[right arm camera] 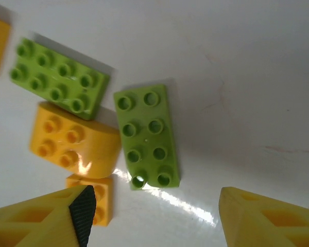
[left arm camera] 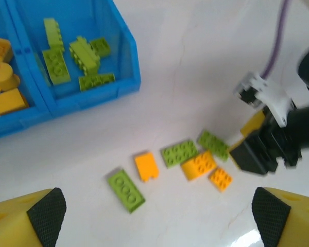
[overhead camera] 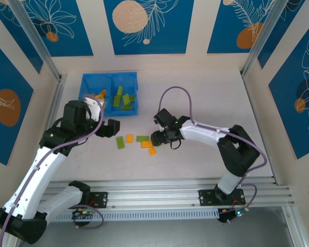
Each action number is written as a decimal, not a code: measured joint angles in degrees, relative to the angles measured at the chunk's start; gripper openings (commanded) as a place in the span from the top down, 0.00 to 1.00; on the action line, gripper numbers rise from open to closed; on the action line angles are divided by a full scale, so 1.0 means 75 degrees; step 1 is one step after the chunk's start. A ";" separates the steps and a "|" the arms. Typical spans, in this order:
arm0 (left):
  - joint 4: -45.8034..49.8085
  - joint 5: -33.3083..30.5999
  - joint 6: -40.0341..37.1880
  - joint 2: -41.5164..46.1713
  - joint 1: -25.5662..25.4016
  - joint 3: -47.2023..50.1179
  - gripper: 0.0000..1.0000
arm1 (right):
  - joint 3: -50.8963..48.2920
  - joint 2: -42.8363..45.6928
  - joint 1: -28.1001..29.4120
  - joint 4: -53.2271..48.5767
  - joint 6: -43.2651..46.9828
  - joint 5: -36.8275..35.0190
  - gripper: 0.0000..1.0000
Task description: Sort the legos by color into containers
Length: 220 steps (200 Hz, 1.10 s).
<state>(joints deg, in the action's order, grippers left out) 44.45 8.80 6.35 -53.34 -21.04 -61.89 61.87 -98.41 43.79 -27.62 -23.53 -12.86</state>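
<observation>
The right gripper point(right arm camera: 155, 203) hangs with fingers spread over a green brick point(right arm camera: 147, 136) lying hard against an orange brick point(right arm camera: 72, 146). Risk: on closing, a finger may catch or shove that neighbour and skew the grip. The left gripper point(left arm camera: 158, 213), fingers wide and empty, hovers near the blue bin point(left arm camera: 129, 85) at far left. Six loose bricks lie on the table point(left arm camera: 206, 62).

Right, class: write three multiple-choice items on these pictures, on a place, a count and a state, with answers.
1. In the bright blue plastic bin, the small lime green studded bricks lie: A left compartment; B right compartment; C both.
2. On the white table, loose green bricks number: A one; B six; C three.
3. The left end effector is: A open; B shut on a brick; C shut, empty.
Answers: 1 B, orange-yellow bricks occupy the left. 2 C, three lie there. 3 A, fingers wide apart, nothing between.
</observation>
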 measured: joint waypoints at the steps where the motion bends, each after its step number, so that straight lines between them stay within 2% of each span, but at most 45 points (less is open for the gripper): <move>1: 0.0017 0.0006 -0.0023 0.0000 0.0000 0.0006 0.02 | 0.0006 -0.0026 0.0006 0.0003 0.0017 -0.0006 0.36; 29: 0.0312 0.0265 -0.0542 -0.0003 -0.0015 0.0286 0.01 | 0.0236 -0.0743 0.0149 0.0032 0.0315 -0.0178 0.39; 46: 0.0306 0.0291 -0.0729 -0.0003 -0.0015 0.0420 0.01 | 0.0434 -0.0953 0.0192 -0.0073 0.0370 -0.0344 0.47; 64: 0.0280 0.0254 -0.0836 -0.0003 -0.0015 0.0542 0.01 | 0.0595 -0.1116 0.0248 -0.0245 0.0414 -0.0705 0.61; 88: 0.0187 0.0079 -0.0903 0.0000 -0.0015 0.0749 0.01 | 0.0682 -0.1148 0.0402 -0.0385 0.0411 -0.1096 0.71; 125: 0.0020 -0.0050 -0.0903 0.0207 -0.0015 0.1032 0.00 | 0.0618 -0.0851 0.0466 -0.0388 0.0198 -0.1291 0.74; 156: -0.0303 -0.0067 -0.0903 0.0810 -0.0015 0.1157 0.00 | 0.0621 0.0647 0.0592 -0.0318 0.0000 -0.1276 0.74; 178: -0.0513 -0.0079 -0.0901 0.1265 -0.0015 0.1250 0.00 | 0.1201 0.1469 0.0962 -0.0108 -0.0061 -0.1201 0.74; 194: -0.0641 -0.0376 -0.0857 0.1530 -0.0015 0.1314 0.00 | 0.1877 0.1472 0.1274 0.0221 -0.0044 -0.1142 0.74; 220: -0.0650 -0.1518 -0.0627 0.1824 -0.0012 0.1341 0.00 | 0.3150 0.0717 0.1460 0.0670 0.0114 -0.1134 0.74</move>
<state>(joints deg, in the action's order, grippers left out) 39.57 -2.59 1.65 -39.66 -21.12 -51.83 85.49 -93.03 54.74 -22.59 -22.68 -21.37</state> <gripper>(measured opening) 0.998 0.277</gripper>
